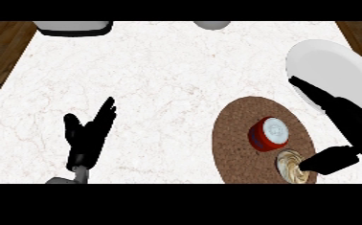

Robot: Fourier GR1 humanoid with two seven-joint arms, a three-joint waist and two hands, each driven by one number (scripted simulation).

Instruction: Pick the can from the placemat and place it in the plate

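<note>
A red can (268, 133) with a white top stands upright on the round brown placemat (237, 138) at the lower right of the counter. The white plate (322, 61) lies beyond the placemat at the right edge. My right hand (346, 118) is open to the right of the can and not touching it. Its straight fingers (311, 89) reach over the plate's near rim, and its thumb (329, 161) lies at the placemat's near right edge. My left hand (88, 135) rests open at the lower left, fingers up, far from the can.
A beige round container (290, 165) stands on the placemat just in front of the can, its right edge below my right thumb. A grey-white object (74, 26) sits at the far left edge and a small grey one (212, 24) at the far middle. Dark wood borders the marble counter.
</note>
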